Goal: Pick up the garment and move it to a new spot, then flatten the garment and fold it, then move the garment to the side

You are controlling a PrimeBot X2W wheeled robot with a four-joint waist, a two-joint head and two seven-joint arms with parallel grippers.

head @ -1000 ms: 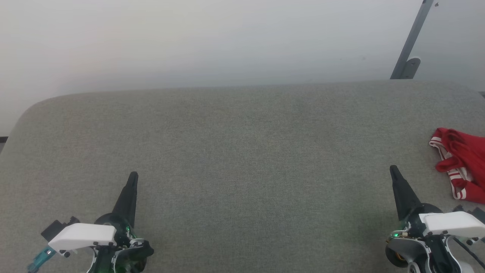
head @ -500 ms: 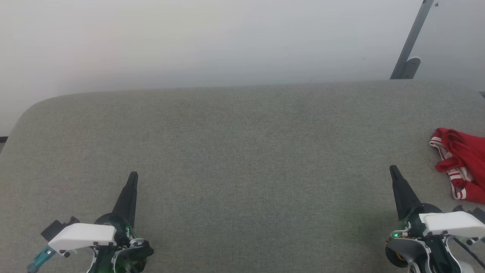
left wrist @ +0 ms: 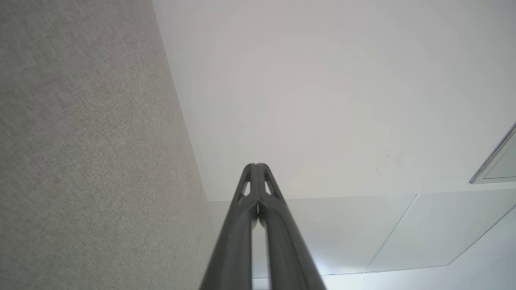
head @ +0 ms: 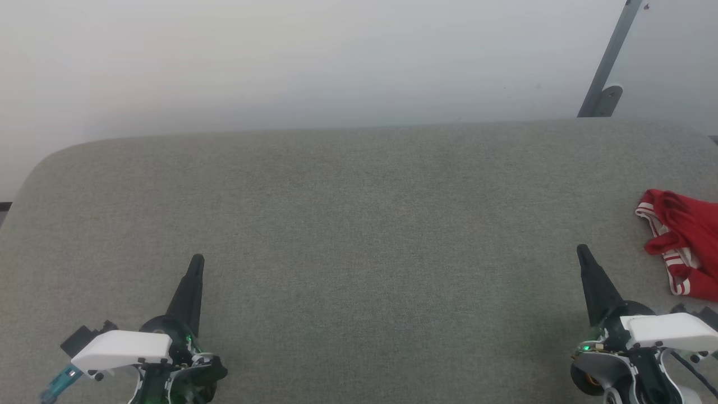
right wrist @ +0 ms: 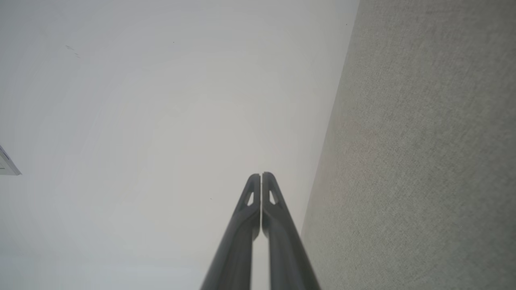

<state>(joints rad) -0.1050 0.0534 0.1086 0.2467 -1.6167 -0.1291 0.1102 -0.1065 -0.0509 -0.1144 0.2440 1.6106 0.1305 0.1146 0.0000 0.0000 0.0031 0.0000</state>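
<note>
shirt [head: 681, 247]: red, bunched up at the right edge of the grey desk [head: 359, 224] | left pincer [head: 196, 262], right pincer [head: 582, 252]: both pressed together, holding nothing | risk: a clumsy grab may push the shirt off the edge | head view has the shirt; wrist views make the touching tips plain

You see a red garment [head: 689, 227] edged with thin red-and-white striped bands. The padded surface [head: 359, 224] is a plain grey-green weave. Your left gripper [head: 196, 261] and right gripper [head: 582, 250] have black fingers and white housings. The wall [head: 280, 56] is pale grey-white
</note>
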